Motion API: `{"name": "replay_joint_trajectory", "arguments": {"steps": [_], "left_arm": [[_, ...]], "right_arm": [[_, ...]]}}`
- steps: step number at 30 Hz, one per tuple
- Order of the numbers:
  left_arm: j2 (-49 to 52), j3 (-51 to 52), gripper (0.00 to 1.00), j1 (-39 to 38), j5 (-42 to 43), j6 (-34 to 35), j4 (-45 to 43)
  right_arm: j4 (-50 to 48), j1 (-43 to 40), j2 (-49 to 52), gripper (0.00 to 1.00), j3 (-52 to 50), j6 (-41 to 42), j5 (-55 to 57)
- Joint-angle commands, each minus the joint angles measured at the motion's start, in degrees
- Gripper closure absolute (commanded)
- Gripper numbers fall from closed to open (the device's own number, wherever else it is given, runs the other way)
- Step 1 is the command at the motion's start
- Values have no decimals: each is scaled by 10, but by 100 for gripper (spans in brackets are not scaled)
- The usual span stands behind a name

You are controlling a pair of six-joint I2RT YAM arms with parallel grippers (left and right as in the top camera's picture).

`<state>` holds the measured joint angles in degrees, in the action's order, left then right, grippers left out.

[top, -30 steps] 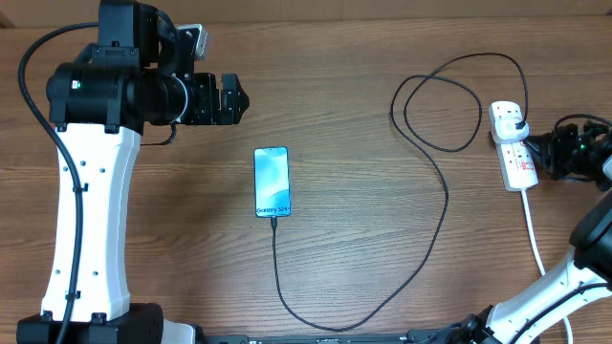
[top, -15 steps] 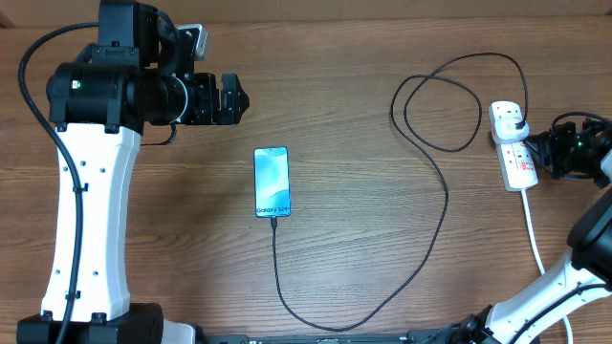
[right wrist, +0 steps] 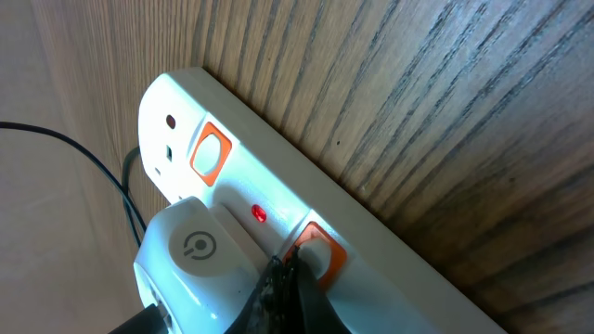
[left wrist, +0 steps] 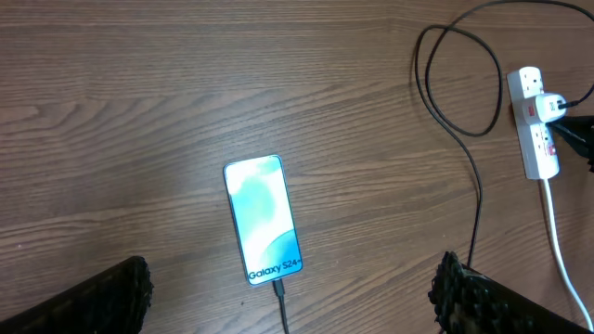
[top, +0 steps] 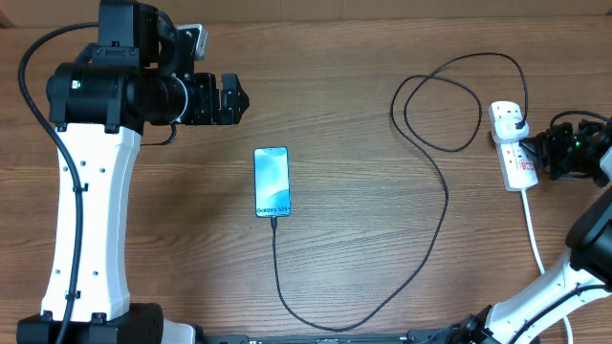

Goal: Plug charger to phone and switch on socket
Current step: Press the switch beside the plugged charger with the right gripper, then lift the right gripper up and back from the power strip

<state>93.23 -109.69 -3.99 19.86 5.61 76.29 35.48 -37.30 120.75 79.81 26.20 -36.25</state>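
Currently: wooden worktop point(top: 363, 239). At 10 o'clock the left arm point(top: 96, 191) hangs, jaws spread fully wide, holding nothing. At 3 o'clock the right arm point(top: 598, 225) has its jaws closed tight, gripping nothing, tips against an orange switch point(right wrist: 316, 249) on the socket point(top: 521, 170). The charger point(top: 446, 191) loops near 1 o'clock, its plug point(right wrist: 195, 246) seated in the socket and its tip in the phone's 6 o'clock end. The phone point(top: 272, 182) lies flat just 9 o'clock of centre, screen lit. A red lamp point(right wrist: 258, 214) glows on the socket.
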Motion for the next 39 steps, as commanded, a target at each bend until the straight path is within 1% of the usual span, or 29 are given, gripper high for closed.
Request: {"name": "replay_joint_trajectory", "arguments": {"steps": [1, 9, 15, 17, 20, 23, 35, 39], "left_arm": [[-3, -11, 0, 6, -4, -9, 0], [-3, -11, 0, 6, -4, -9, 0], [-3, -11, 0, 6, -4, -9, 0], [-3, -11, 1, 6, -4, -9, 0], [-3, -11, 0, 6, -4, -9, 0], [-3, -11, 0, 6, -4, -9, 0], [-2, -11, 1, 6, -4, -9, 0], [-2, -11, 1, 6, -4, -9, 0]], "right_arm": [[6, 41, 22, 96, -25, 9, 2], [24, -26, -9, 96, 3, 10, 1], [41, -65, -85, 96, 6, 1, -16], [45, -70, -118, 96, 6, -24, -35], [59, -70, -168, 96, 6, -39, -50], [93, -57, -225, 95, 6, -42, -48], [207, 51, -390, 92, 6, -152, -41], [240, 103, -435, 88, 6, -177, 6]]}}
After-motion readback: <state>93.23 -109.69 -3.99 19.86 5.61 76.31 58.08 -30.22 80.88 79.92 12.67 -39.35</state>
